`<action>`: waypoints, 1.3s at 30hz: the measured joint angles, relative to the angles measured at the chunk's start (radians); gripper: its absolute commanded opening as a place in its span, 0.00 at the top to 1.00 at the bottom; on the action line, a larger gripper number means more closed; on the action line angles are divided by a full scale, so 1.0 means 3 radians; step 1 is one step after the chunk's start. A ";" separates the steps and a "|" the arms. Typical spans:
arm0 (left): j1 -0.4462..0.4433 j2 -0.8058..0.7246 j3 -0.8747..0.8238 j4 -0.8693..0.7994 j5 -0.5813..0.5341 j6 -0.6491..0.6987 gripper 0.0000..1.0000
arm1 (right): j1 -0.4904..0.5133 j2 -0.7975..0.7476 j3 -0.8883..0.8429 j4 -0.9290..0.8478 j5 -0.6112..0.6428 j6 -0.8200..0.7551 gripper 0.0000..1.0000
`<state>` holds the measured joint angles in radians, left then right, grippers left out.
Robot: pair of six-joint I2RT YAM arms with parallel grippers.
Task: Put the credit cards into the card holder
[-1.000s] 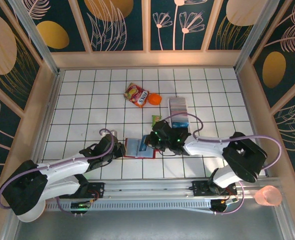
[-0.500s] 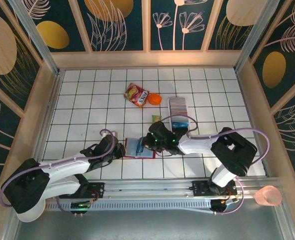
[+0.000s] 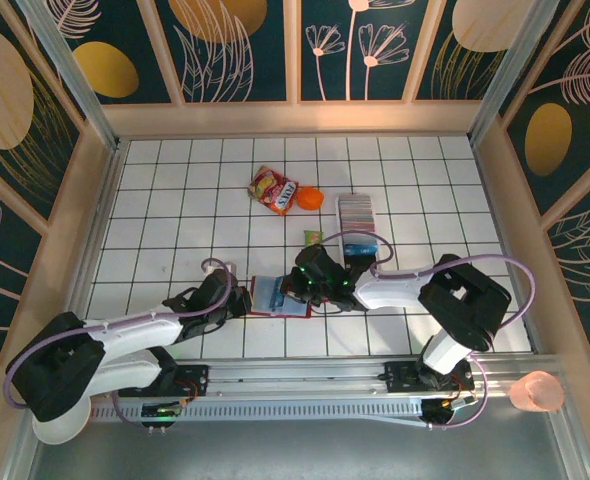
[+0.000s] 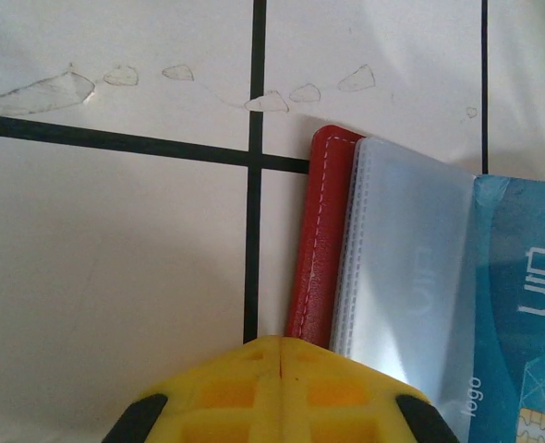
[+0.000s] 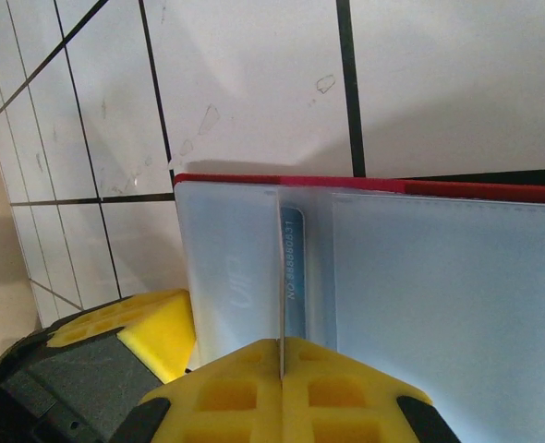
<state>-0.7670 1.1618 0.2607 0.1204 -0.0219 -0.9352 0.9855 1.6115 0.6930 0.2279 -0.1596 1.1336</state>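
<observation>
Card holder [image 3: 275,296]: red, lying open and flat on the desk [image 3: 165,200] close to the middle of its near edge, clear inner sleeves facing up, long axis running left to right between the two arms. One blue card [image 4: 517,305] marked VIP is still being put into a sleeve. Left tool [image 4: 280,383]: yellow pads closed together, set at the holder's left end over the red border; whether it pins that border or merely touches it cannot be told. Right tool [image 5: 282,365]: pads closed on the blue VIP card, seen edge-on; it stands at about the holder's middle, pointing toward the desk's left edge. Credit cards [image 3: 356,211]: the stack lies toward the far right part of the desk, well apart from the holder and beyond the right tool, long axis running near to far. Governing relation: the stack is on the right arm's side and nearer to it, so a fetch would likely fall to that arm while the left steadies the holder.
</observation>
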 measured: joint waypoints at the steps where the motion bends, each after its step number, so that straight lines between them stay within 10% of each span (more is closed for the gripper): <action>1: 0.0000 0.0005 0.0000 0.0008 0.0001 0.0000 0.99 | 0.0001 0.0005 0.0000 0.0005 0.0000 0.0008 1.00; 30: 0.0000 0.0028 -0.0023 0.0074 0.0022 0.0024 1.00 | 0.0019 0.0008 -0.0001 0.0017 -0.0098 0.0019 1.00; 39: 0.0003 0.0006 -0.0024 0.0084 0.0046 0.0025 0.80 | 0.0022 0.0031 -0.0032 0.0132 -0.0099 0.0020 1.00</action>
<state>-0.7662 1.1637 0.2535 0.1455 -0.0082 -0.9276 0.9920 1.6207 0.6834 0.2676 -0.1894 1.1397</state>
